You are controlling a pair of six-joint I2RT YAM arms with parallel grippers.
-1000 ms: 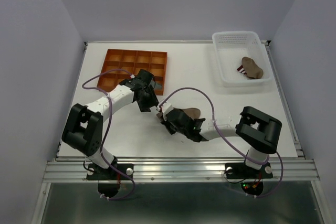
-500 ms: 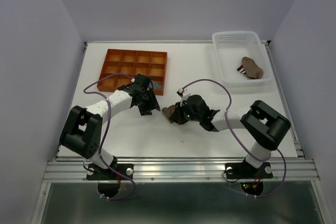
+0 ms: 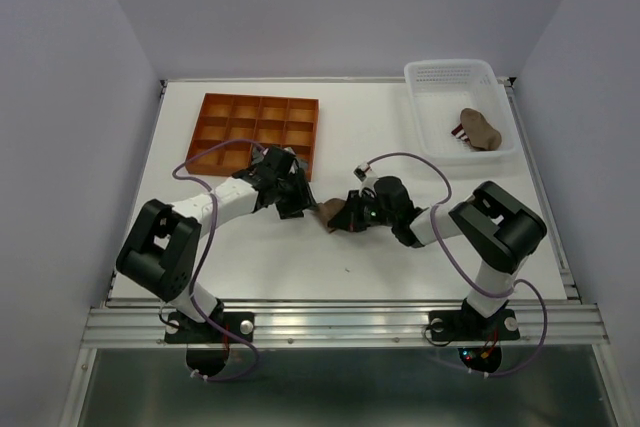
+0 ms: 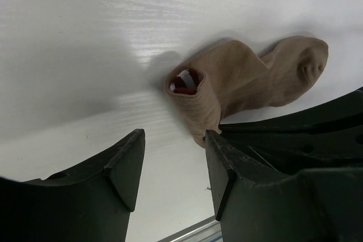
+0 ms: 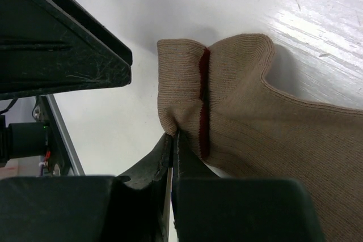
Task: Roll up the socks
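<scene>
A tan-brown sock (image 3: pixel 329 213) lies on the white table between my two grippers. In the left wrist view the sock (image 4: pixel 252 77) lies flat, with its cuff open and red inside. My right gripper (image 3: pixel 349 214) is shut on the edge of that cuff; in the right wrist view the gripper (image 5: pixel 174 140) pinches the folded cuff of the sock (image 5: pixel 261 117), which has a red seam. My left gripper (image 3: pixel 292 198) is open and empty just left of the sock, and its fingers (image 4: pixel 127 165) stand short of the cuff. Another tan sock (image 3: pixel 480 129) with a red-white striped part lies in the basket.
An orange compartment tray (image 3: pixel 216 113) stands at the back left, close behind the left gripper. A white mesh basket (image 3: pixel 432 75) stands at the back right. The left gripper's body (image 5: pixel 57 43) fills the upper left of the right wrist view.
My right gripper has swung round, while the tan sock has stayed in about the same place. My left gripper has shifted slightly right, closer to the sock.
</scene>
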